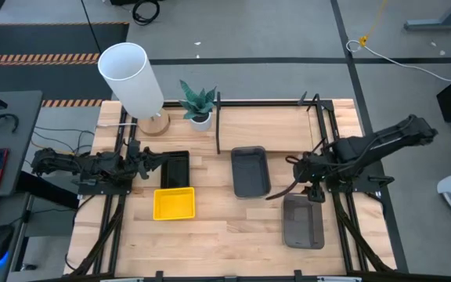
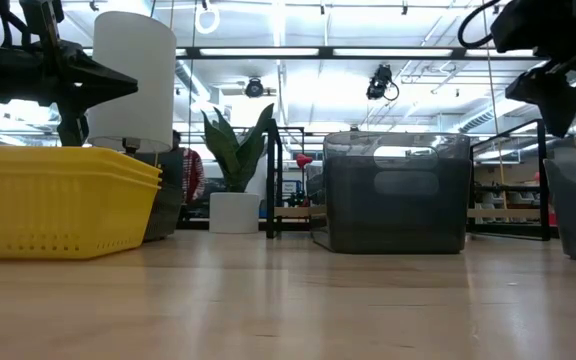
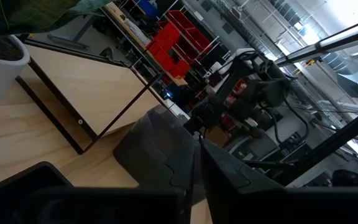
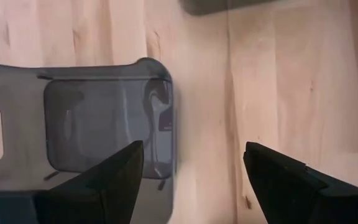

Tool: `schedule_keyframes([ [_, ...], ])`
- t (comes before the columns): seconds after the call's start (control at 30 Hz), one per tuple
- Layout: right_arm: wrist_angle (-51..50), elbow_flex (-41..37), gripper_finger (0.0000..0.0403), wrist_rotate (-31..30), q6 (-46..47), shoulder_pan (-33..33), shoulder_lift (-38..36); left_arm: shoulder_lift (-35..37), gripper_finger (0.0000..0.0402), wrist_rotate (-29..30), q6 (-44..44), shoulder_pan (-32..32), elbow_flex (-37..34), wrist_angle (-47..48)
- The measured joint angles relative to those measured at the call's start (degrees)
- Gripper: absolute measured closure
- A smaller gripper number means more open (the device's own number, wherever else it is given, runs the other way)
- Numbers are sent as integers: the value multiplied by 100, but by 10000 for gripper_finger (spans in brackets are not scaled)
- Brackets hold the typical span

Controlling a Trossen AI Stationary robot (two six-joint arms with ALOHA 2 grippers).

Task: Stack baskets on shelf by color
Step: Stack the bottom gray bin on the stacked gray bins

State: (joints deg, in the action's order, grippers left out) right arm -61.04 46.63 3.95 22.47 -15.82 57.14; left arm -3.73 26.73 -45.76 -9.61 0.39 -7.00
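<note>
A yellow basket stack [image 1: 173, 203] [image 2: 58, 200] rests on the table's near left, with a black basket [image 1: 174, 168] just behind it. One dark grey basket [image 1: 250, 171] [image 2: 398, 190] stands mid-table in front of the shelf [image 1: 268, 125]. Another dark grey basket [image 1: 302, 221] [image 4: 104, 118] lies near right. My left gripper [image 1: 143, 164] [image 2: 103, 82] is shut, raised level beside the black basket's left end and touching nothing. My right gripper [image 1: 313, 188] [image 4: 194, 149] is open and points down above the far end of the near-right grey basket.
A white cylindrical lamp [image 1: 135, 78] and a small potted plant [image 1: 200, 106] stand at the far left, beside the shelf. The shelf's black posts [image 1: 218, 125] rise at its corners. Bare wood [image 1: 233, 235] lies between the yellow and grey baskets.
</note>
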Motion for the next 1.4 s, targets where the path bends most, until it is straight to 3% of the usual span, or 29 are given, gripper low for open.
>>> schedule_keyframes([
  [0.33, 1075, -761, 143, 94, 347, -348, 340, 0, 366, -1, -2, 1, 0, 0],
  [0.63, 1745, -1549, 193, 69, 570, -515, 615, -1, 368, -1, -1, 1, -1, 1],
  [0.8, 1786, -1578, 221, 164, 905, -523, 729, -1, 371, -1, -2, 0, -1, 2],
  [1.4, 2178, -1578, 309, 160, 587, -524, 1659, -2, 371, -1, 0, 0, 0, 2],
])
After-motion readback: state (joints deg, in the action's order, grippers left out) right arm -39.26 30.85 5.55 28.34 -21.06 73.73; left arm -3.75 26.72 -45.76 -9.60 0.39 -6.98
